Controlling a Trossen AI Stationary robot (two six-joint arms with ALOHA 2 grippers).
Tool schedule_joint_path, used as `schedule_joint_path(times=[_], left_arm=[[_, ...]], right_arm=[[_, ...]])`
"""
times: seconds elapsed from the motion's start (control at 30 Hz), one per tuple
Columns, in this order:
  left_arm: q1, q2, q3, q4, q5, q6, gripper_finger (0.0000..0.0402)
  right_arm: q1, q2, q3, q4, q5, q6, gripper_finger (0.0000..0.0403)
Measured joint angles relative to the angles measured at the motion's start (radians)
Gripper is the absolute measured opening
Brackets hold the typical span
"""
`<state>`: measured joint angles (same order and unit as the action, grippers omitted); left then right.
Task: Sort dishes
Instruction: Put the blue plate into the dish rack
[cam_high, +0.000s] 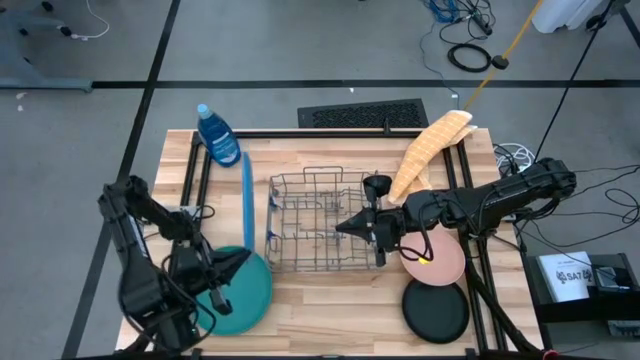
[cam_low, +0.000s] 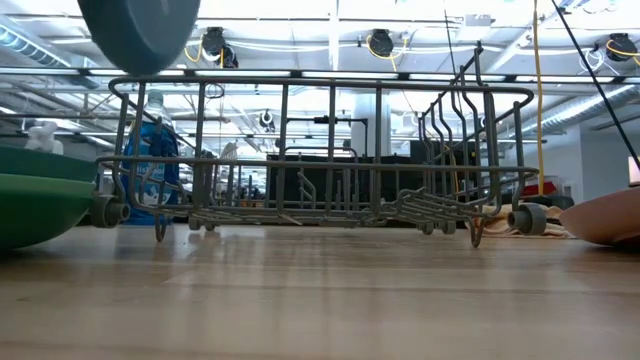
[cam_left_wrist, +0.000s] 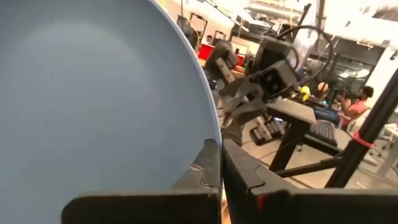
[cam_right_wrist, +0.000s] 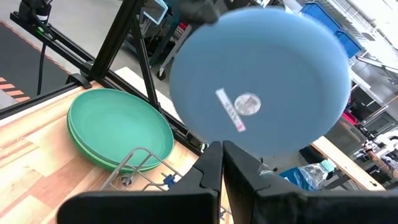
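My left gripper (cam_high: 240, 260) is shut on a large blue plate (cam_high: 246, 200), which stands on edge in the air left of the wire rack (cam_high: 325, 235). The right wrist view shows the plate's (cam_right_wrist: 261, 87) underside with a sticker. A teal plate on a green one (cam_high: 245, 292) lies flat on the table beneath my left arm. A pink plate (cam_high: 440, 258) and a black plate (cam_high: 436, 312) lie flat right of the rack. Over the rack, my right gripper (cam_high: 345, 228) hangs shut and holds nothing. My left gripper pinches the blue plate's rim (cam_left_wrist: 206, 138) between its two fingers, at the plate's near edge. The fingers lie about level and come from the table's near left. The plate stands upright on edge, lifted clear of the table and the rack.
A blue soap bottle (cam_high: 217, 135) stands at the far left. A yellow cloth (cam_high: 430, 150) lies at the far right behind the rack. A black frame (cam_high: 195, 170) borders the table's left side. Bare wood shows in front of the rack (cam_high: 330, 300).
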<state>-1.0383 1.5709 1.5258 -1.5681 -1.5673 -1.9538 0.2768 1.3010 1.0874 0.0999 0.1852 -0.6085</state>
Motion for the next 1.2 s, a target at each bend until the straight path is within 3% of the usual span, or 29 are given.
schedule_joint_path(times=[0.43,0.57,0.7,0.83,1.07,1.2], left_arm=[[0.030,-0.006,-0.026,0.041,-0.005,0.007,0.0000],[0.022,-0.006,0.001,0.085,-0.005,0.117,0.0000],[0.022,-0.006,0.061,0.191,-0.005,0.364,0.0000],[0.040,-0.006,0.140,0.338,0.062,0.704,0.0000],[0.171,-0.010,0.204,0.816,0.306,1.485,0.0000],[0.269,-0.053,0.204,0.913,0.459,1.668,0.0000]], right_arm=[[0.000,0.000,0.000,0.047,-0.003,-0.006,0.0008],[0.000,0.000,0.000,0.047,-0.003,-0.013,0.0008],[0.000,0.000,0.000,0.048,-0.003,-0.014,0.0008],[0.000,0.000,0.000,0.053,0.001,-0.033,0.0008],[-0.002,0.000,0.000,0.054,0.004,-0.039,0.0009],[-0.002,0.000,0.000,0.054,-0.001,-0.040,0.0008]])
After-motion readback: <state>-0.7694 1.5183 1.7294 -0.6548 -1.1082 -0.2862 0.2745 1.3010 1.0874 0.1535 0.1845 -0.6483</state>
